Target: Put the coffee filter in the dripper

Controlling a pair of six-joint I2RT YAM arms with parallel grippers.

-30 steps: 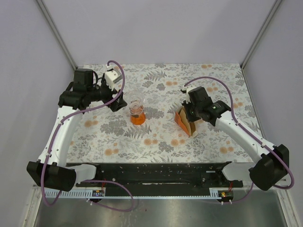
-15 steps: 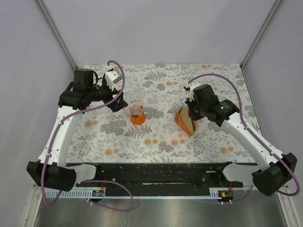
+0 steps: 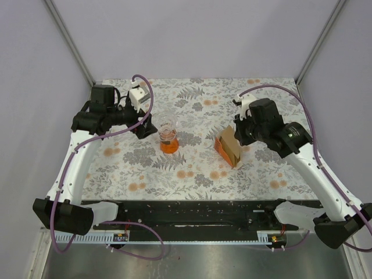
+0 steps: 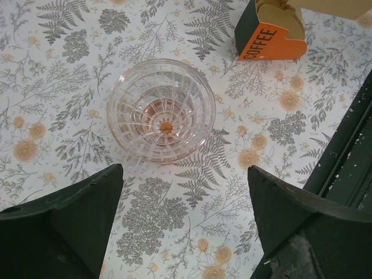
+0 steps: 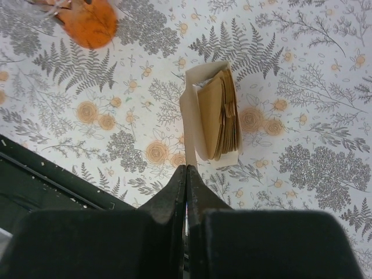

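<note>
The dripper, clear glass with an orange base, stands at mid-table; the left wrist view looks straight down into its ribbed funnel. My left gripper hovers just left of it, open, with the dripper ahead of its fingertips and nothing between them. My right gripper is shut, its tips above the near end of the beige holder with its stack of brown papers. No single coffee filter shows apart from that stack, and none shows between the right jaws.
The holder stands right of centre, its orange "COFFEE" face showing in the left wrist view. The black base rail runs along the near edge. Grey walls enclose the floral tablecloth.
My right arm has drawn back to the right and upward from the holder, jaws still shut. The left arm and the dripper have stayed put.
</note>
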